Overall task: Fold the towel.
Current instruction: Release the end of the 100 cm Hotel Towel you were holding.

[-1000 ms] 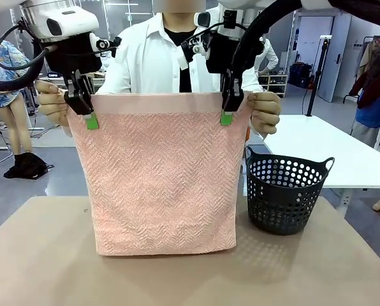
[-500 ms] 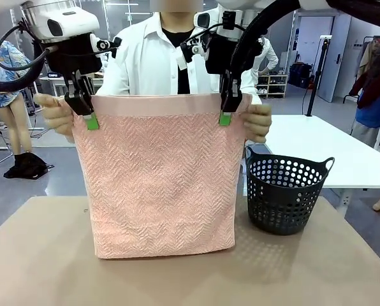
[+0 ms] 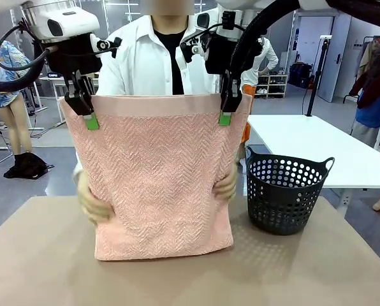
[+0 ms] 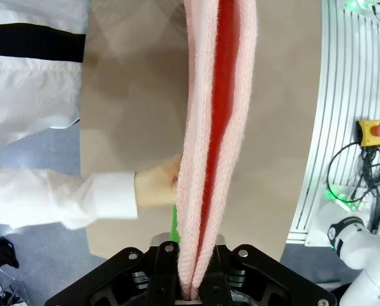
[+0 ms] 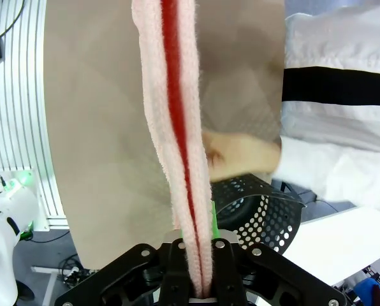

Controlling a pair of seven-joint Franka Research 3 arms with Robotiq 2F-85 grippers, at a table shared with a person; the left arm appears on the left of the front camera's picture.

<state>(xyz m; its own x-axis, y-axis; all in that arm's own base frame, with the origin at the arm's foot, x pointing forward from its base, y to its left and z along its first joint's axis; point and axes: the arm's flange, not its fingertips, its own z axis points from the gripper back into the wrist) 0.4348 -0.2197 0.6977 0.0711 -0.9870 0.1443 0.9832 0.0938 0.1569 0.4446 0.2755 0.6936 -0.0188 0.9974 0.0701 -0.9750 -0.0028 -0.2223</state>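
1. Straight across the counter [image 3: 37, 268], the front view shows the salmon-pink towel [image 3: 158, 178] hanging doubled, its lower edge reaching the counter. The robot's left hand [image 3: 88, 116] is clamped on the top-left corner. The right hand [image 3: 225, 115] is clamped on the top-right corner. The person's hands [image 3: 93, 205] hold the towel's side edges low down. A black perforated basket [image 3: 287, 191] stands just beside the towel.
2. Next, the left wrist view shows the left hand [image 4: 189, 290] pinched tight on both towel [image 4: 219, 127] layers. A white-sleeved person's hand [image 4: 158, 188] touches the towel's edge.
3. Lastly, the right wrist view shows the right hand [image 5: 196, 290] likewise squeezed on the towel [image 5: 174, 115]. A person's hand [image 5: 238, 156] meets its edge above the basket [image 5: 254, 217].
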